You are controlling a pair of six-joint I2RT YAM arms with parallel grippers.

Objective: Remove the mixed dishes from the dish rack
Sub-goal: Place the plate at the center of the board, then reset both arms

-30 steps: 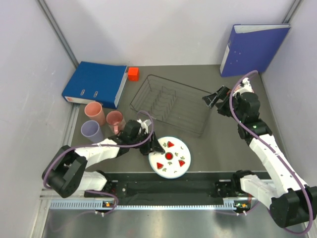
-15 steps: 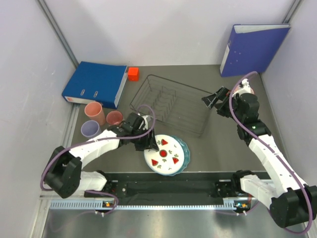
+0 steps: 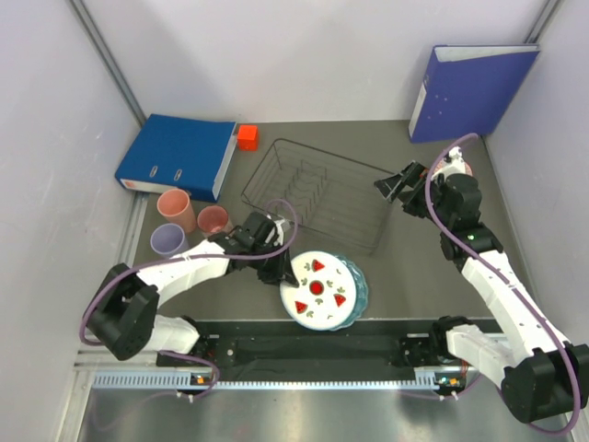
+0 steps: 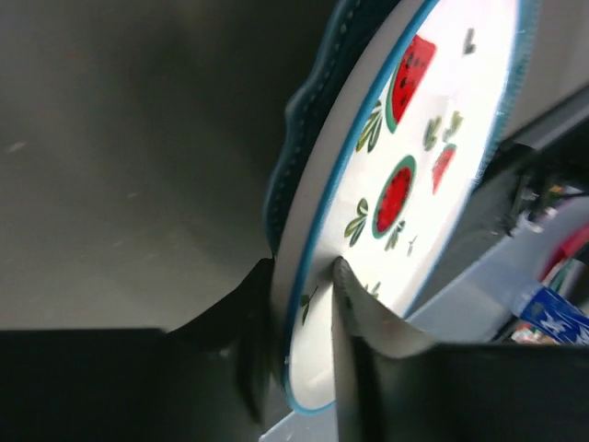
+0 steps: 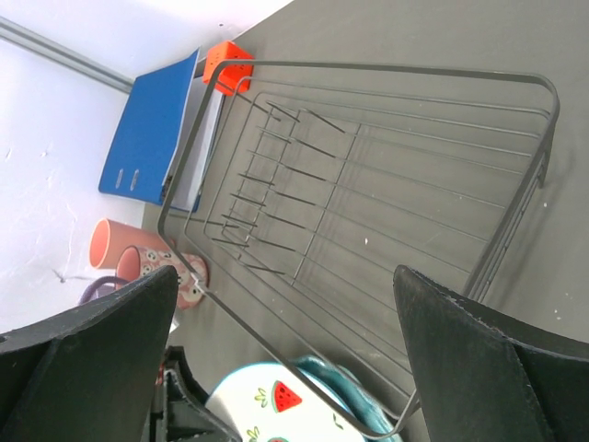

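The white plate with watermelon marks (image 3: 317, 290) lies on the teal scalloped plate (image 3: 357, 287) in front of the dish rack (image 3: 317, 191). My left gripper (image 3: 282, 268) is shut on the white plate's left rim. The left wrist view shows the fingers (image 4: 342, 304) pinching the white plate (image 4: 414, 138), with the teal plate (image 4: 299, 124) behind it. My right gripper (image 3: 394, 184) hovers open at the rack's right end, with the wire rack (image 5: 386, 175) under it and no dish inside. A salmon cup (image 3: 173, 206), a lavender cup (image 3: 167, 241) and a pink patterned cup (image 3: 213, 219) stand at the left.
A blue binder (image 3: 179, 152) lies at the back left with a red cube (image 3: 247, 136) beside it. Another blue binder (image 3: 474, 87) stands at the back right. The table's front edge runs just below the plates.
The left jaws have narrowed onto the white plate's rim. The white plate has shifted slightly and the teal plate's edge now shows on its right. The right arm has not moved.
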